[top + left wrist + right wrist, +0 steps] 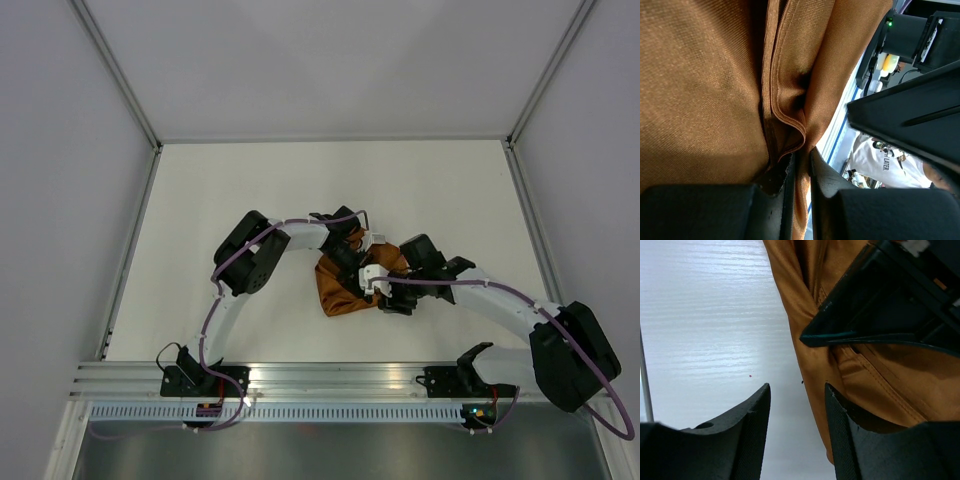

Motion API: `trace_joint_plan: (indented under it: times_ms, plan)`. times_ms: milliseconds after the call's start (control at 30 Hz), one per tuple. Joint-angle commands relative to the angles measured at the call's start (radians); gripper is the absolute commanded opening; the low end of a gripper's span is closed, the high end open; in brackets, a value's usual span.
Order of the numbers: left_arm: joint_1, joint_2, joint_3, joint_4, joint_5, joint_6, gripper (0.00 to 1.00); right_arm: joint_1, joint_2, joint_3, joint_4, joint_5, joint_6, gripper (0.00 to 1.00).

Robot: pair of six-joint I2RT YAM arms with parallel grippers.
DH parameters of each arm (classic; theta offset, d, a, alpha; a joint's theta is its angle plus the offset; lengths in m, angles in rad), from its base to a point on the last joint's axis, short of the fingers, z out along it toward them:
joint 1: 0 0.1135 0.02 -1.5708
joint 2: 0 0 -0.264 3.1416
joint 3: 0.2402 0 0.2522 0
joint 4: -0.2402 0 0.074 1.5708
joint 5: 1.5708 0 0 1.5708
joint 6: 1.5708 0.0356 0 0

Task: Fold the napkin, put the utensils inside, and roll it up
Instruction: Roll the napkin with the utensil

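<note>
Bunched, fine-woven rust-orange napkin (pixel 338 290)

Napkin (pixel 337 293): concealed and cropped portions
Top view: middle and lower right of cloth under both wrists. Left wrist view: cloth runs off top and left edges; left claw (pixel 801 159) cut by bottom edge. Right wrist view: cloth cropped top and right; right claw (pixel 797 392) cut below.
</note>
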Motion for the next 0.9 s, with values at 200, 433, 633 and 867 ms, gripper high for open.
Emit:
trace_joint_plan:
  times_ms: [200, 433, 633, 867]
  plan:
    - [0.009, 0.058, 0.012, -0.041, -0.082, -0.016, 0.02, 0.112, 0.005, -0.091, 0.278, 0.175, 0.044, 0.56]
    - [0.01, 0.061, 0.011, -0.043, -0.078, -0.013, 0.02, 0.152, -0.014, -0.118, 0.335, 0.207, 0.057, 0.56]
    - [0.013, 0.069, 0.009, -0.043, -0.067, -0.012, 0.02, 0.181, 0.028, -0.131, 0.343, 0.221, 0.044, 0.52]
    - [0.022, 0.067, 0.009, -0.045, -0.059, -0.01, 0.02, 0.192, 0.078, -0.154, 0.344, 0.249, 0.008, 0.38]
